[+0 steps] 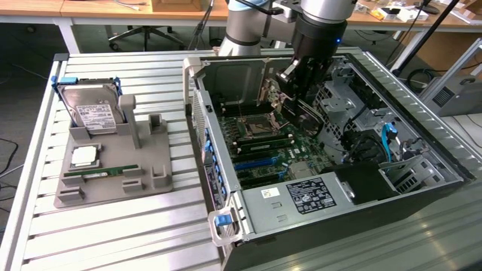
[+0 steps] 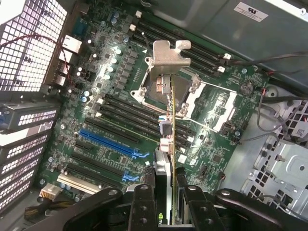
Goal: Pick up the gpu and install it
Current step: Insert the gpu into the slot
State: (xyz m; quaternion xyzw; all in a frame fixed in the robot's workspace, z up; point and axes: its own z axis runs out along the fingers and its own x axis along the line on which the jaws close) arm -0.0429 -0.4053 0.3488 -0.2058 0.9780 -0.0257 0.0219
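gripper [image 2: 167,204] pinching the gpu [image 2: 167,127] edge-on above the motherboard [image 2: 110,96] (looks light, stiff, fragile: grip bare board, not chips).

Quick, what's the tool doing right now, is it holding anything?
Tool: closed on the gpu, holding it edge-on over the motherboard.

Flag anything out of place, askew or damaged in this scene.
Nothing stands out. The thin dark expansion card with its silvery end bracket hangs straight in the black gripper above the green motherboard, not yet in a slot; no damage or spill shows.
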